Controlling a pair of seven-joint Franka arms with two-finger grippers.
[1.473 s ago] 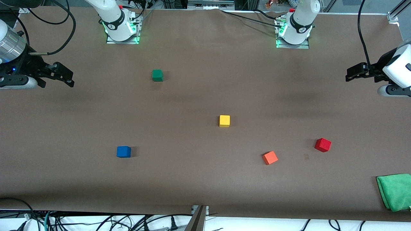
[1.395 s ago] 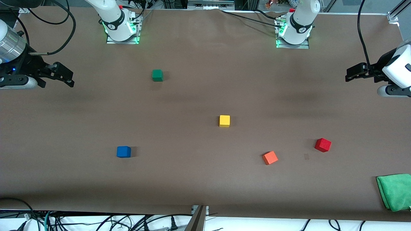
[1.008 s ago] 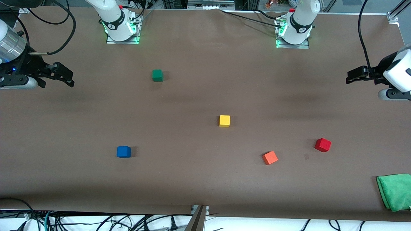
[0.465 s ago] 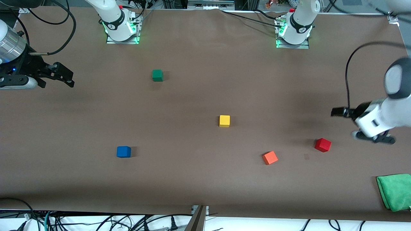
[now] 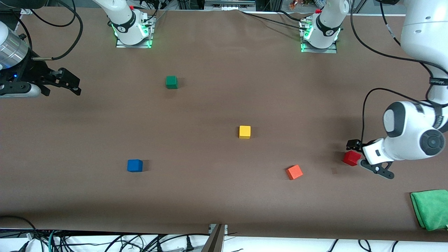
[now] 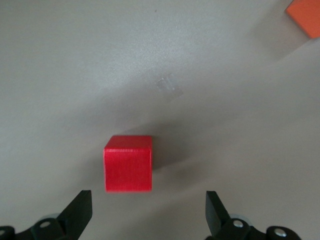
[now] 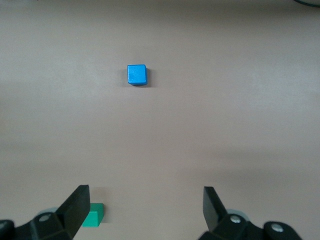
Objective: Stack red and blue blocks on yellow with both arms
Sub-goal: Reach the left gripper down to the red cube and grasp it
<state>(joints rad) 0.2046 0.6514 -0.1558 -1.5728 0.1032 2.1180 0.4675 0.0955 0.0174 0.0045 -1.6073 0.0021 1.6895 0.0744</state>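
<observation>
The crimson red cube (image 5: pixel 351 158) lies toward the left arm's end of the table. My left gripper (image 5: pixel 354 148) hangs open just over it. In the left wrist view the red cube (image 6: pixel 127 163) sits just ahead of the open left gripper (image 6: pixel 147 212), closer to one finger, touching neither. The blue cube (image 5: pixel 134 165) lies toward the right arm's end. The yellow cube (image 5: pixel 244 132) sits mid-table. My right gripper (image 5: pixel 77 87) waits open and empty at the right arm's end; its wrist view (image 7: pixel 145 207) shows the blue cube (image 7: pixel 136 74) far off.
An orange-red cube (image 5: pixel 294 172) lies beside the red one, toward mid-table, and shows in the left wrist view (image 6: pixel 305 17). A green cube (image 5: pixel 171 82) sits nearer the robot bases (image 7: pixel 93 215). A green cloth (image 5: pixel 431 209) lies at the front corner by the left arm's end.
My left arm has swung from the table's edge down over the red cube. The right arm and all the cubes have not moved.
</observation>
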